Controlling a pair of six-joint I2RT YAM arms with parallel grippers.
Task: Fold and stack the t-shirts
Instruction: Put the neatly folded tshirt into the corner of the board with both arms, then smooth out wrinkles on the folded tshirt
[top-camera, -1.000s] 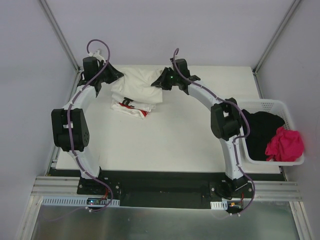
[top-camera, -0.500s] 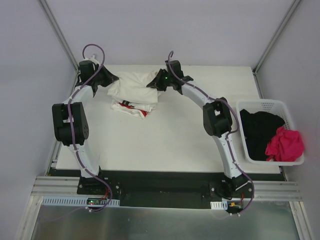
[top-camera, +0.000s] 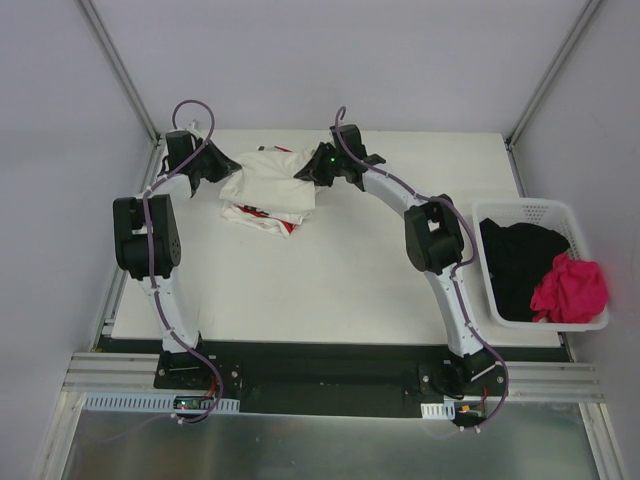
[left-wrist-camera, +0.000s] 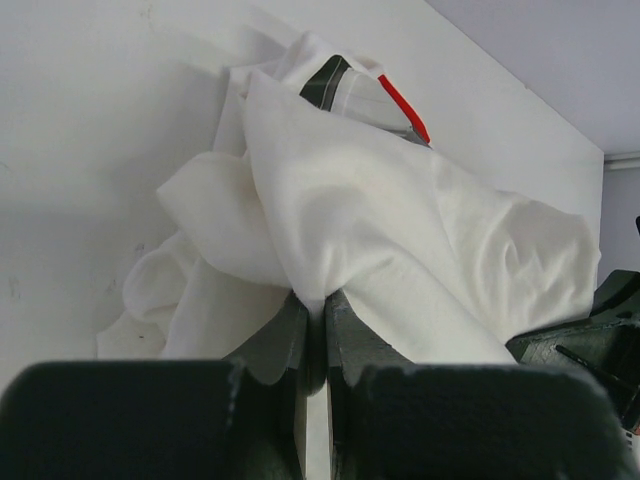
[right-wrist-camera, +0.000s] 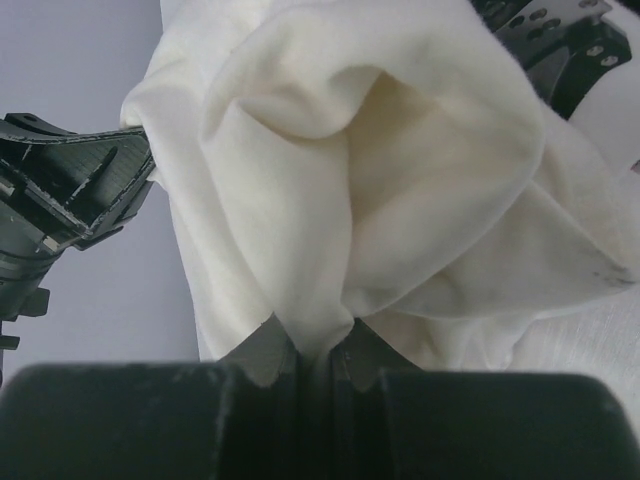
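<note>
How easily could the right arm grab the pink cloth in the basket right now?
Probably not yet: the right arm has its jaws shut on the cream shirt across the table. The basket is open-topped, the pink cloth uncovered, so after letting go it likely could.

At my three o'clock: a white basket (top-camera: 535, 208) at the bench's (top-camera: 350, 285) right edge.
I see perforated plastic walls. A black cloth (top-camera: 518, 262) fills most of it, and a crumpled pink cloth (top-camera: 570, 290) lies on top at the basket's five o'clock corner.
</note>
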